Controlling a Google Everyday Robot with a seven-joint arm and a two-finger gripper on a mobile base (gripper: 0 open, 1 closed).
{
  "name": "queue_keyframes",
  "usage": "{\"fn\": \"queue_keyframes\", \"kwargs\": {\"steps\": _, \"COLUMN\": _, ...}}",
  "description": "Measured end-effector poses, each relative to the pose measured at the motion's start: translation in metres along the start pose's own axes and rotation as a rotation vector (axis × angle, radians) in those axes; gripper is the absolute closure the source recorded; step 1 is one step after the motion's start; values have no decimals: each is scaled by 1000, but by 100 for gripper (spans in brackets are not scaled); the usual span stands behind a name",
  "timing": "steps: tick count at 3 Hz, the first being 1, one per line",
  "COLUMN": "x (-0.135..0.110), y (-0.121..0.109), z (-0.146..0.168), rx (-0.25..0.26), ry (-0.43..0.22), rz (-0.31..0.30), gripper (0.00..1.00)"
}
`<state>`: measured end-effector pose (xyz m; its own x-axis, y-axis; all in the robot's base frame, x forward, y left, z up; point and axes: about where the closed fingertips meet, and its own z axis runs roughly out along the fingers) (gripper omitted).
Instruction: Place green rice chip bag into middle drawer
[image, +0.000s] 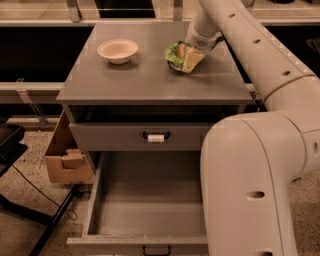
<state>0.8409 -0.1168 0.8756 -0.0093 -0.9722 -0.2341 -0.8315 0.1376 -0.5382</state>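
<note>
On the cabinet top (150, 80), the green rice chip bag (174, 53) lies partly beneath the hand (193, 58), grip state unclear.

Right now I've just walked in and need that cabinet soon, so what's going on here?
A one-armed robot is working on the green chip bag, which lies on the cabinet top at the back right. Its pincer is down at the bag. A cream bowl sits apart to the left. Below, the deep drawer is pulled wide open, and the bag is not yet in it. The drawer above it is shut.
</note>
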Motion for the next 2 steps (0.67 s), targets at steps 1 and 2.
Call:
{"fn": "queue_keyframes", "kwargs": {"steps": 1, "x": 0, "y": 0, "z": 0, "rx": 0, "ry": 0, "rz": 0, "gripper": 64}}
{"fn": "queue_keyframes", "kwargs": {"steps": 2, "x": 0, "y": 0, "z": 0, "rx": 0, "ry": 0, "rz": 0, "gripper": 88}}
